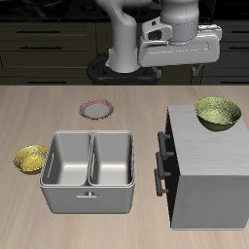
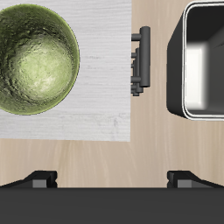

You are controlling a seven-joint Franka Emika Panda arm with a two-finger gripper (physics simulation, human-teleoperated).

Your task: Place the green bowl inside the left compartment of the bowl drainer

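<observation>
The green bowl (image 1: 218, 113) sits upright on a grey cabinet (image 1: 209, 170). Beside that, the bowl drainer (image 1: 88, 191) rests on the table, both wells bare.

Mottled olive green bowl (image 1: 218, 113), grey bowl drainer (image 1: 88, 191); possibly pinkish plate (image 1: 95, 109)

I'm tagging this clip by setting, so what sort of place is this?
Probably a simulated kitchen: dark cabinets run behind a wooden table, which holds a grey bowl drainer with two wells. The green bowl sits on a grey cabinet, and a smaller yellow bowl rests beside the drainer.
</observation>
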